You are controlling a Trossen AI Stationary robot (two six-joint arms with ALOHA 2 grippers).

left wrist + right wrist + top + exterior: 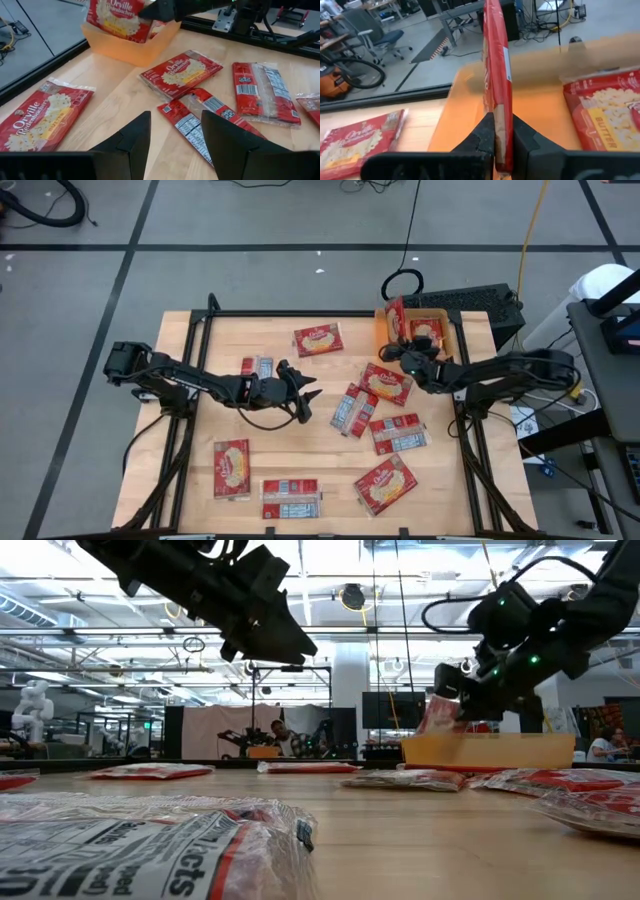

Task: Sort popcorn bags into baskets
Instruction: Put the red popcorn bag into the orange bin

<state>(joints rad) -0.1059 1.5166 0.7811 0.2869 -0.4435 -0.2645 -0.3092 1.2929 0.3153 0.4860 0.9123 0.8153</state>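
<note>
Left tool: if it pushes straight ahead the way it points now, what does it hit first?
Probably the label-side popcorn bag lying just ahead of the open left tool; depth is uncertain, since the tool hangs above the table.

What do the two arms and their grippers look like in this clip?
Both are slim, dark, jointed arms with black cables looped alongside. The left gripper ends in two pointed black fingers, broad and wedge-shaped up close. The right gripper has matching black fingers, and small green lights glow on its wrist.
</note>
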